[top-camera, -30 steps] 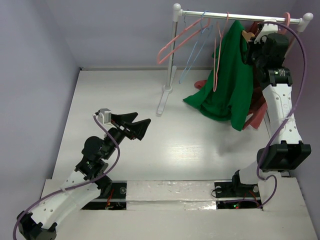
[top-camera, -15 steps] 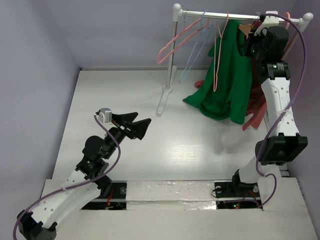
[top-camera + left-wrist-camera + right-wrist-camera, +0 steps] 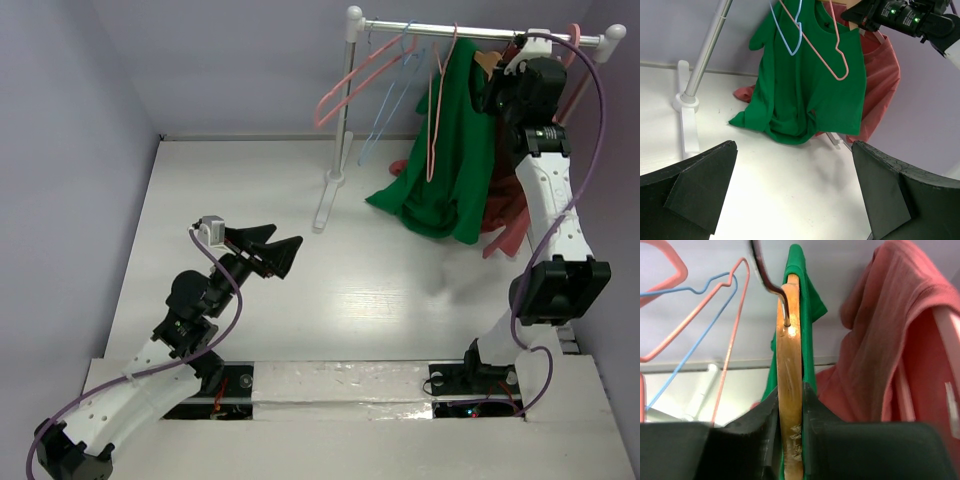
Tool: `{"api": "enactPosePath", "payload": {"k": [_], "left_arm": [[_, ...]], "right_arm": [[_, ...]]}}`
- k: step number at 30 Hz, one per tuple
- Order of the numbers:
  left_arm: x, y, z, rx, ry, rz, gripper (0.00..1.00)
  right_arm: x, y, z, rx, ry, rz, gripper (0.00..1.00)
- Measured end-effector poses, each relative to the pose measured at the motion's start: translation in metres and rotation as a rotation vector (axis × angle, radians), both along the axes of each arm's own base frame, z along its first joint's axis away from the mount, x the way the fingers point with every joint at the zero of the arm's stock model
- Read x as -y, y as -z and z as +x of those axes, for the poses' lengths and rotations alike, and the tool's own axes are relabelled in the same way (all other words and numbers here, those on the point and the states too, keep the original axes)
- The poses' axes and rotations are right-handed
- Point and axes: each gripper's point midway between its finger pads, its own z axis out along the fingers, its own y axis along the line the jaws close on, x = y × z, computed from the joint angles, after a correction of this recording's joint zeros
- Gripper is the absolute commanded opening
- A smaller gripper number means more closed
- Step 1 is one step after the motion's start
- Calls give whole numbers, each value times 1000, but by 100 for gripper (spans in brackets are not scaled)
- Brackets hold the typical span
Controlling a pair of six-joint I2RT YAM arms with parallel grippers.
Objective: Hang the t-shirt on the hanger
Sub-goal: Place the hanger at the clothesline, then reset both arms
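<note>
**Right arm.** The right gripper is raised to the far right, just below the rail. Its jaws pinch the wooden hanger across its thickness, which keeps the hanger edge-on and steady.

**Load.** The t-shirt is draped on that hanger, beside the red garment. Its lower edge is bunched on the table.

**Hook.** Whether the hook sits on the rail cannot be told.

**Left arm.** The left gripper hovers near left with its jaws spread, holding nothing, well apart from the rack.
</note>
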Motion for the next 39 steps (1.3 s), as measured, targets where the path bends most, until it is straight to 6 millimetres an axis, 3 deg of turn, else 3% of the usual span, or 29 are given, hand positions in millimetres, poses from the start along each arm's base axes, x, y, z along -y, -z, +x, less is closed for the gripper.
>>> {"api": "enactPosePath", "payload": {"k": [3,4,5,6,8,11,14,17,20,27,32,39], "left_arm": [[0,0,1,-2,-4,0,99],[0,1,1,-3,-5,1,99],[0,2,1,-6,-5,2,99],[0,2,2,-8,-5,4,99],[1,6,4,-18,-7,11,99],[1,9,6,-28,-17,16,99],[-1,11,9,-38,-38,18,99],[-4,11,12,-42,-60,15,99],[-8,14,15,-60,-83,11,99],[-8,21,15,-132,-88,-2,99],[-18,-13,9,-111,-107,-14,99],[-53,-91,-9,18,-200,-67,99]], "right_arm": [[-1,1,-6,23,6,24,78],[-1,2,-10,22,10,31,84],[0,2,-15,28,18,37,96],[1,0,-19,36,25,48,100],[2,-3,-29,56,41,63,100],[4,-26,-61,132,67,95,100],[4,-54,-103,242,84,154,100],[-2,-66,-154,333,70,233,100],[-21,-71,-209,422,-20,333,100],[-77,-60,-325,579,-350,461,100],[-91,-70,-396,685,-449,417,100],[-80,-83,-451,782,-382,305,100]]}}
